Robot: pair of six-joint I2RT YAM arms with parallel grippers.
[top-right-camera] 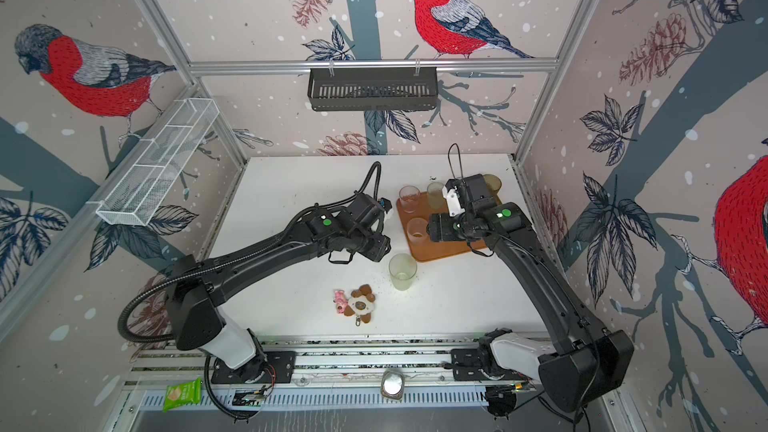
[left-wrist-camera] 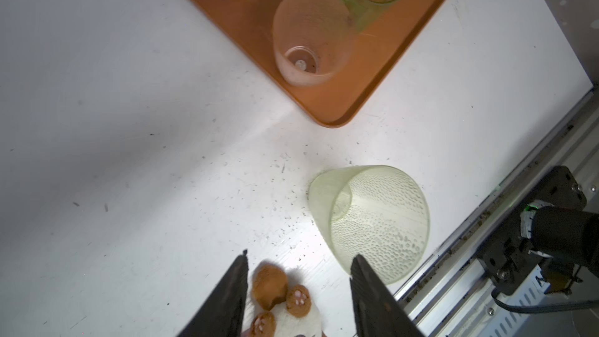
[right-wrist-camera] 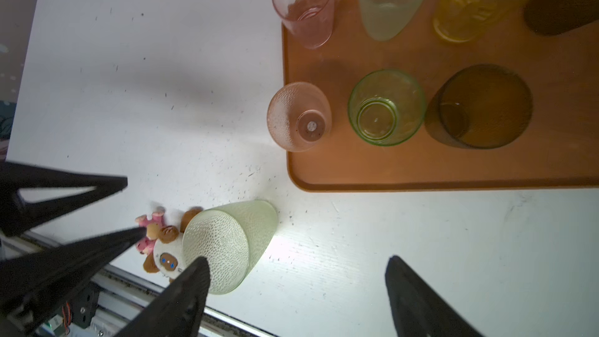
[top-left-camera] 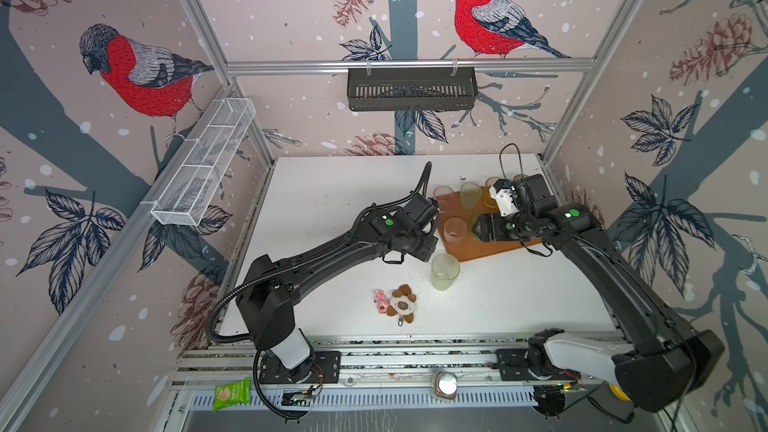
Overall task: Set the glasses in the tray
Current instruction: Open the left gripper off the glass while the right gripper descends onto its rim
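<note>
Left gripper (left-wrist-camera: 300, 254) downturned; jaws apart

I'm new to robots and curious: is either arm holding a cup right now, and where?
Nothing is held. The left fingers and the right fingers both stand apart, gripping nothing; the pale green cup stands free on the table.

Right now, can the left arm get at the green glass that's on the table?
Probably yes. The glass stands upright on the table, apart from the tray. The left tool hangs open close by, with nothing between them. The plush toy lies near, so the approach could brush it.
</note>
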